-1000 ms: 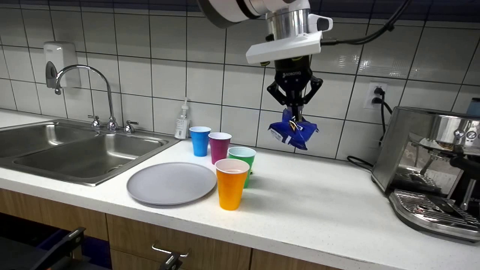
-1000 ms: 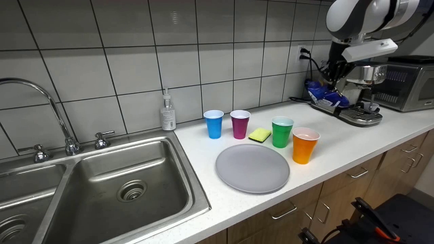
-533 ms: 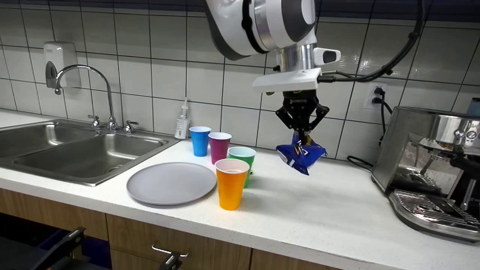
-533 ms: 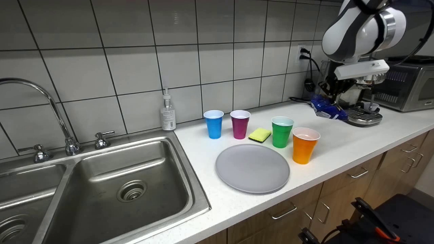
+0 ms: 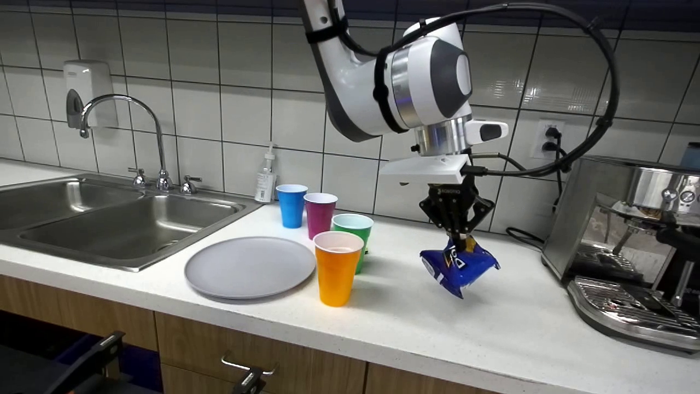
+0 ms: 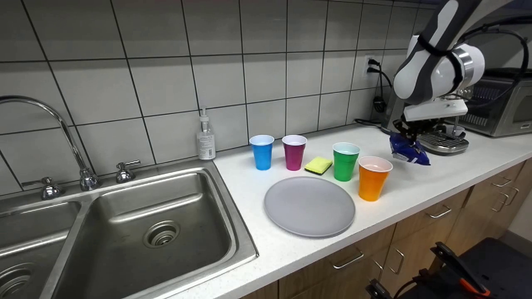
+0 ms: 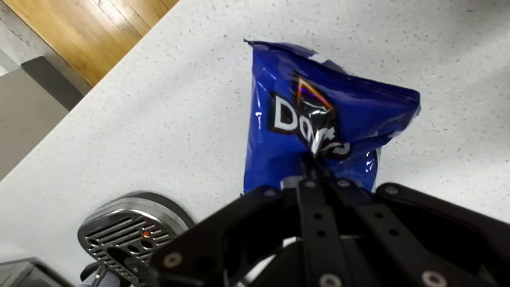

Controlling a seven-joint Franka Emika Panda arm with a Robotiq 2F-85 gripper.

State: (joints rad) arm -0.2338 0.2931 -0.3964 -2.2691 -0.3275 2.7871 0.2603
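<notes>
We have the gripper (image 7: 314,163) clenched on a blue chip bag (image 5: 465,271), hanging corner-down near the coffee machine (image 5: 629,241); that corner is clear of the counter (image 5: 415,323). The pinch probably sits on the broad face because soft film bunches easily (the print is deeply creased). Farther from the coffee machine we see the orange cup (image 6: 373,180) and green cup (image 6: 345,164), upright, perhaps for steadiness, then the plate (image 6: 309,206). The speckled counter runs to the sink (image 6: 124,257), farther still from the coffee machine, beneath a tiled wall (image 6: 162,89).
</notes>
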